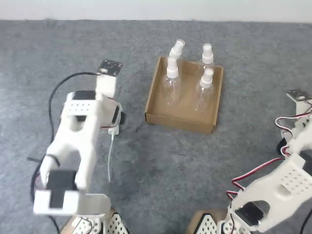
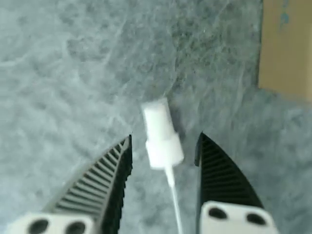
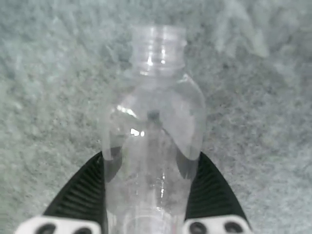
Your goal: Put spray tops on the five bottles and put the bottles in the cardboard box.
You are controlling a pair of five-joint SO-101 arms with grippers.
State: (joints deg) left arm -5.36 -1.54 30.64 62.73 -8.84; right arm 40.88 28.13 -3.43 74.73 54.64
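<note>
A white spray top [image 2: 161,136] with a thin dip tube lies on the grey mat between the fingers of my left gripper [image 2: 164,138], which is open around it without gripping. From above, the tube [image 1: 110,158] trails toward the front from under that gripper [image 1: 118,124]. My right gripper [image 3: 151,156] is shut on a clear bottle [image 3: 153,112] whose threaded neck is bare and points away from the wrist. The cardboard box [image 1: 178,122] sits at the back centre. Several capped bottles [image 1: 172,83] are in it, one of them leaning.
Grey mat [image 1: 161,175] covers the table. The right arm [image 1: 292,175] stands at the right edge, with red and white wires beside it. A corner of the box [image 2: 287,48] shows near the spray top. Black cables hang by the left arm [image 1: 51,117].
</note>
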